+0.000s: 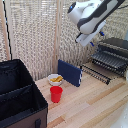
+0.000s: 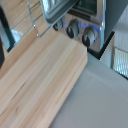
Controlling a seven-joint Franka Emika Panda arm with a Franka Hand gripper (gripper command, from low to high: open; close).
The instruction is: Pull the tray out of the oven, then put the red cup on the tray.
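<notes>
Reaching: we hold the gripper [image 1: 90, 41] high, near the oven [image 1: 113, 54]; clenched or released, we cannot tell.
Tray [image 1: 108, 61]: inside oven; we'd grip its front edge squarely.
Red cup [image 1: 56, 93]: on table, beside white bowl [image 1: 55, 79].

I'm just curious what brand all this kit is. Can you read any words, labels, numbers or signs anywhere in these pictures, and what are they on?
No text can be read in either view.
Oven: no brand or label visible; around its knobs any markings are too blurred to tell.
Navy-blue board: plain, no lettering shows.
Red cup: plain.
Black fabric bin: no label visible.
Robot arm: no readable marking.
</notes>
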